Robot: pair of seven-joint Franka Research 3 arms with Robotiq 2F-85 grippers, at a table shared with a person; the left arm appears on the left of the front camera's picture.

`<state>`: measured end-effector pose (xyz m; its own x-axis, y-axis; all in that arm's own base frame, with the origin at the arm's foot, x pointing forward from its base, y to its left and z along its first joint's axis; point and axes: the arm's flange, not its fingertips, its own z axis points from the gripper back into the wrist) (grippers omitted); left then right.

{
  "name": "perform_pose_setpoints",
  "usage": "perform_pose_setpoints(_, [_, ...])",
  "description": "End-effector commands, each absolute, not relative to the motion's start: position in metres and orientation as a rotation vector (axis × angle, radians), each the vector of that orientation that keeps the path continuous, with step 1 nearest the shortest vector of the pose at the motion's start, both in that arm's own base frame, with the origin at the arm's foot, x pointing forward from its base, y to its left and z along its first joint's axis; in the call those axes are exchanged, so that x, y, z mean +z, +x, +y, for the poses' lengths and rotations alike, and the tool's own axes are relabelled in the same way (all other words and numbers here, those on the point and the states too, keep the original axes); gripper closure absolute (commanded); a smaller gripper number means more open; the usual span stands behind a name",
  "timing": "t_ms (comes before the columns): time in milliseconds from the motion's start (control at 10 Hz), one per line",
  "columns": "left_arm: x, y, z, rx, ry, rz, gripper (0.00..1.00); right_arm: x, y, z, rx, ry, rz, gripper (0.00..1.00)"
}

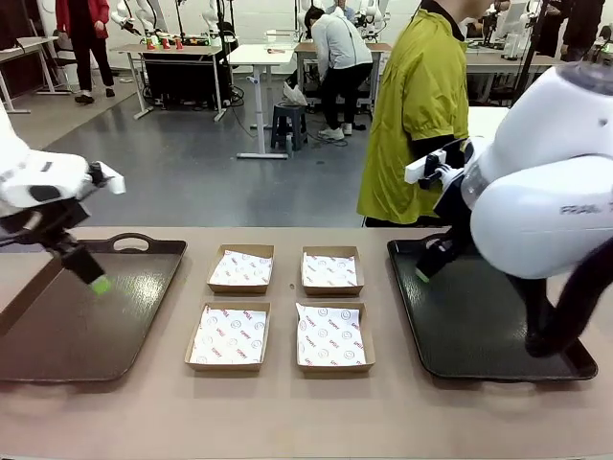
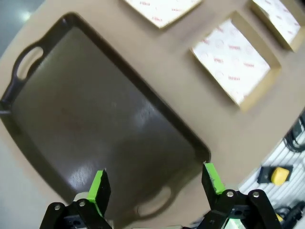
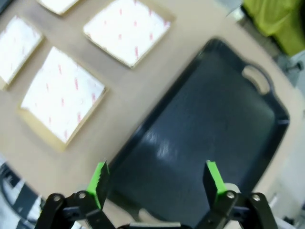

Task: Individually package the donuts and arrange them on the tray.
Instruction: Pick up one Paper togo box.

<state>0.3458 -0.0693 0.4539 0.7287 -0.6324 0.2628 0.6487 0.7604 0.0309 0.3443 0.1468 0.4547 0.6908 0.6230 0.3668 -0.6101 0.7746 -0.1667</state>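
Observation:
The donuts are out of view. My left gripper [image 1: 96, 281] [image 2: 157, 183] hovers open over the dark brown left tray [image 1: 86, 331] [image 2: 95, 119], nothing between its green pads. My right gripper [image 1: 424, 272] [image 3: 156, 181] hangs open above the black right tray [image 1: 479, 331] [image 3: 209, 119], also holding nothing. Both trays are bare. Several shallow cardboard boxes lined with printed paper lie between the trays: far left box [image 1: 240, 268], far right box [image 1: 330, 270], near left box [image 1: 230, 335], near right box [image 1: 332, 336], all with nothing in them.
A person in a yellow-green jacket [image 1: 421, 105] stands at the far side of the table behind the right tray. My bulky right arm [image 1: 546, 192] covers part of that tray. In the left wrist view a yellow object [image 2: 280, 175] lies beyond the table edge.

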Motion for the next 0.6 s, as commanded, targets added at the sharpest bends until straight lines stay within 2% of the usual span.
perform_pose_setpoints(0, [0.408,0.266,-0.039,-0.7,-0.069,-0.279,0.0,0.402,0.237,0.1,0.686,-0.027,-0.341,0.0])
perform_pose_setpoints(100, [0.405,0.266,-0.042,-0.691,-0.055,-0.287,0.0,0.399,0.238,0.098,0.694,-0.046,-0.305,0.0])
perform_pose_setpoints(200, [0.463,0.338,-0.056,-0.698,-0.073,-0.257,0.0,0.397,0.249,0.095,0.669,-0.289,-0.344,0.0])
perform_pose_setpoints(300, [0.463,0.338,-0.056,-0.698,-0.073,-0.257,0.0,0.467,0.321,0.137,0.687,-0.043,-0.323,0.0])
perform_pose_setpoints(500, [0.463,0.338,-0.056,-0.698,-0.073,-0.257,0.0,0.467,0.321,0.137,0.687,-0.043,-0.323,0.0])
